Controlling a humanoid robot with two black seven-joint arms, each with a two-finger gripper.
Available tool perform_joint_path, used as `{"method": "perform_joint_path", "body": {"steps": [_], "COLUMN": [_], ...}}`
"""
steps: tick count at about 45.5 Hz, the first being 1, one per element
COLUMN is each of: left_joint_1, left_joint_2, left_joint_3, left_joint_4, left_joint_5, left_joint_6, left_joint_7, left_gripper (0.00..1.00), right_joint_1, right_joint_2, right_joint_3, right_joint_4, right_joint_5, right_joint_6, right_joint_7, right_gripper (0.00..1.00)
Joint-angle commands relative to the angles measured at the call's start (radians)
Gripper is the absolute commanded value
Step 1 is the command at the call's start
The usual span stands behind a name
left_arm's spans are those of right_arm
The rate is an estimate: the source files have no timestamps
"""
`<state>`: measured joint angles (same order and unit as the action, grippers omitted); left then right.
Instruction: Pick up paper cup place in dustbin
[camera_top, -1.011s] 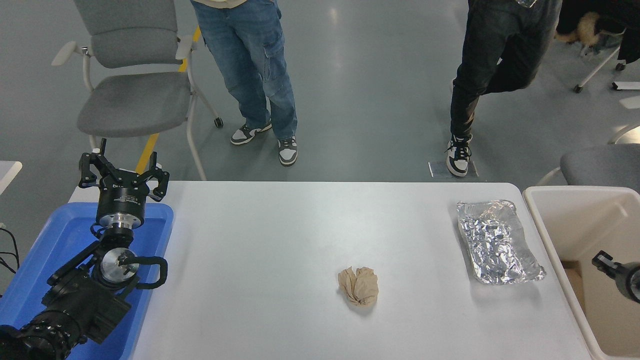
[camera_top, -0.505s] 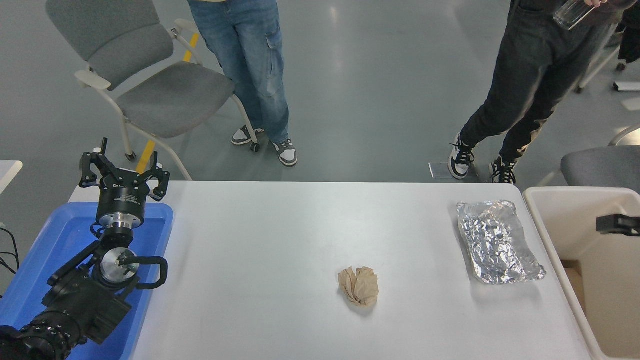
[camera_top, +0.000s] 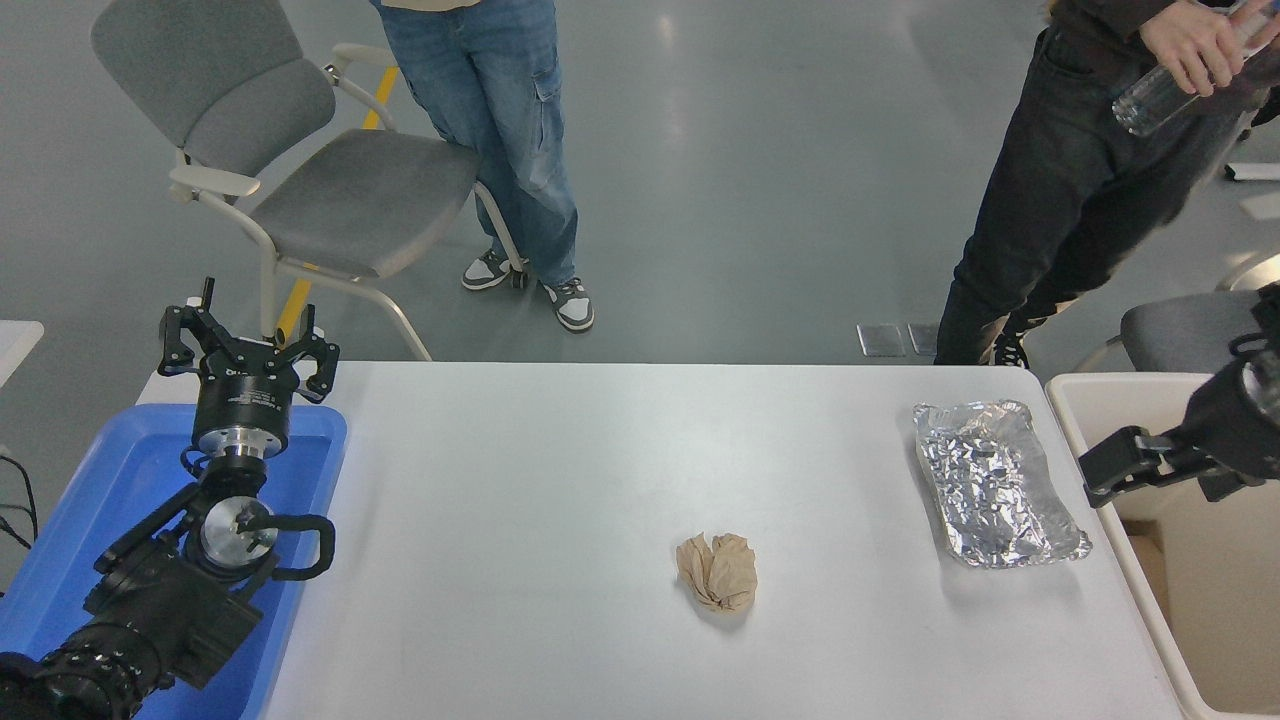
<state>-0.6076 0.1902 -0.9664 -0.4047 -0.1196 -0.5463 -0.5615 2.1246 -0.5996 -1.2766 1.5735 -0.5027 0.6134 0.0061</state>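
Observation:
The paper cup does not show anywhere in the head view. The dustbin (camera_top: 1075, 400), a cream-white rectangular bin, stands off the table's right end, cut by the picture's edge. My right gripper (camera_top: 1128, 466) comes in from the right edge and hangs over the bin's left rim, next to the foil tray; nothing shows in it. My left gripper (camera_top: 247, 340) is parked open and empty over the far end of the blue tray at the lower left.
A crumpled brown paper ball (camera_top: 717, 571) lies mid-table. A crinkled foil tray (camera_top: 995, 482) sits at the right. A blue tray (camera_top: 110, 470) is at the left. Two people stand beyond the far edge, beside a grey chair (camera_top: 330, 190).
My right gripper has risen from inside the bin and moved left to its left rim. The people and the chair at the far side have shifted. My left arm has not moved.

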Motion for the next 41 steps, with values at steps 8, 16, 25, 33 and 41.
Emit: {"method": "perform_joint_path", "body": {"steps": [8, 16, 25, 33, 41], "left_joint_1": [0.000, 0.000, 0.000, 0.000, 0.000], "left_joint_2": [0.000, 0.000, 0.000, 0.000, 0.000], "left_joint_3": [-0.002, -0.002, -0.002, -0.002, -0.002], "left_joint_4": [0.000, 0.001, 0.001, 0.001, 0.001], "left_joint_5": [-0.002, -0.002, -0.002, -0.002, -0.002], "left_joint_6": [0.002, 0.002, 0.002, 0.002, 0.002], "left_joint_7": [0.000, 0.000, 0.000, 0.000, 0.000], "left_gripper": [0.99, 0.99, 0.99, 0.99, 0.99], "right_joint_1": [0.121, 0.184, 0.250, 0.262, 0.261], "right_joint_2": [0.122, 0.132, 0.136, 0.141, 0.146], "right_joint_3": [-0.014, -0.007, -0.009, -0.007, -0.012], "right_joint_4": [0.145, 0.172, 0.172, 0.172, 0.172], "right_joint_5": [0.224, 0.242, 0.254, 0.263, 0.271], "right_joint_6": [0.040, 0.129, 0.155, 0.135, 0.128], "right_joint_7": [0.000, -0.006, -0.006, -0.005, -0.005], "right_gripper": [1.00, 1.00, 1.00, 1.00, 1.00]}}
